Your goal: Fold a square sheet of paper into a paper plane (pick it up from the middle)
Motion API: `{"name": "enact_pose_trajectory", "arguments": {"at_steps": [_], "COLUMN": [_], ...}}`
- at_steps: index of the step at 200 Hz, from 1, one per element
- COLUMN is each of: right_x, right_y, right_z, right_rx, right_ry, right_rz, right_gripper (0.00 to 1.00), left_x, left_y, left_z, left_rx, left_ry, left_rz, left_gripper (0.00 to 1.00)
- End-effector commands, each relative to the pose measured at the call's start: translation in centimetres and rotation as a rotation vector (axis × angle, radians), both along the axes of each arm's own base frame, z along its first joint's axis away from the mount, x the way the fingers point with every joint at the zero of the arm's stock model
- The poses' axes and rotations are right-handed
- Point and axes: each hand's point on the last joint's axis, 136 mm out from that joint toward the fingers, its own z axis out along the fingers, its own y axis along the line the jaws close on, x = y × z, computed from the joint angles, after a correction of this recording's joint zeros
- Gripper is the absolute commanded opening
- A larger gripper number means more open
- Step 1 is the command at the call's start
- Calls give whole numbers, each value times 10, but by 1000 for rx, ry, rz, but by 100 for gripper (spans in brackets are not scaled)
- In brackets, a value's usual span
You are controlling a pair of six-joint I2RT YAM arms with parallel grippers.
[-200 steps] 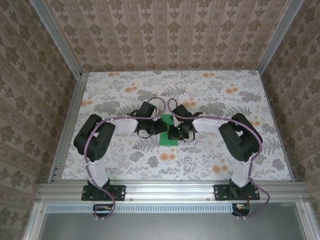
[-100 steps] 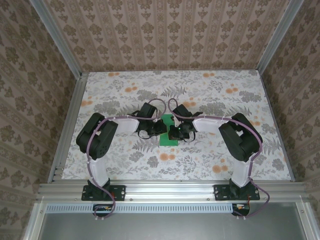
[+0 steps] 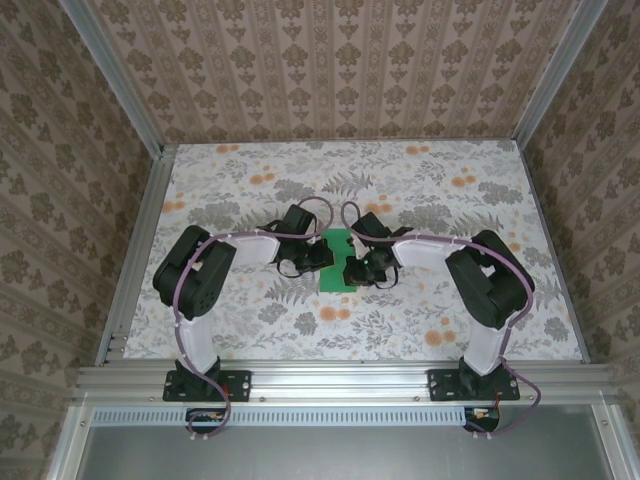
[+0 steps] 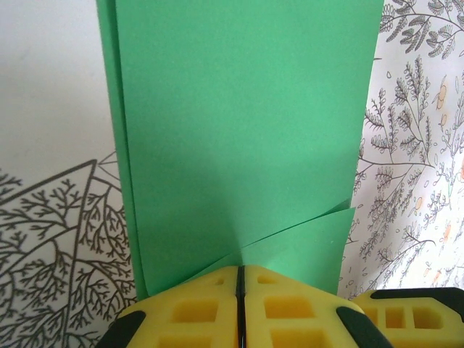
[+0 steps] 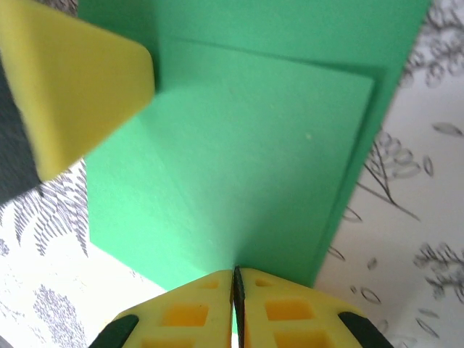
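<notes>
The square sheet of paper (image 3: 337, 272) is bright green and folded into a narrow strip at the middle of the floral table. It lies between my two grippers. My left gripper (image 3: 326, 257) meets it from the left, and its yellow jaws (image 4: 240, 270) are shut, pressing down on the paper (image 4: 239, 130) where two layers converge. From the right, my right gripper (image 3: 354, 266) has its jaws (image 5: 235, 272) shut on the near edge of the paper (image 5: 239, 159). The left gripper's yellow fingertip (image 5: 72, 87) rests on the paper's upper left in the right wrist view.
The floral tablecloth (image 3: 420, 190) covers the table inside aluminium rails (image 3: 340, 375). Patterned walls stand at the back and on both sides. Both arm bases (image 3: 200, 382) sit at the near edge, elbows bowed outward.
The right arm's elbow and wrist have shifted slightly right. The left elbow has edged inward, and the left jaws have closed a little more. The paper stays in place.
</notes>
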Motion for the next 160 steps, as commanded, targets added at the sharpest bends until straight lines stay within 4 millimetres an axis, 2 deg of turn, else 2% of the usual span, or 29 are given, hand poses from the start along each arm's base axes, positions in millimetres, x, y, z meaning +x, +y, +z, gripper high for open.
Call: {"name": "enact_pose_trajectory", "arguments": {"at_steps": [1,45,72,98,130,147,160], "right_x": [-37,-51,-47,-23,16,29,36], "right_y": [-28,-37,-34,-27,-28,-21,-15], "right_z": [-14,-18,-3,33,78,87,83], "right_rx": [-84,-88,-65,7,76,112,118], "right_ry": [117,138,99,-45,-247,-280,-272], "right_rz": [19,16,27,7,-93,-109,-101], "right_gripper": [13,13,14,15,28,31,32], "left_x": [-19,-16,-13,-10,-1,3,5], "left_y": [41,37,32,21,-2,-9,-11], "left_z": [-49,-43,-34,-17,19,38,48], "left_rx": [198,182,165,117,25,-12,-34], "left_ry": [118,110,92,56,-8,-42,-64], "left_rz": [56,46,28,7,-38,-36,-27], "left_gripper": [10,10,10,11,18,21,24]}}
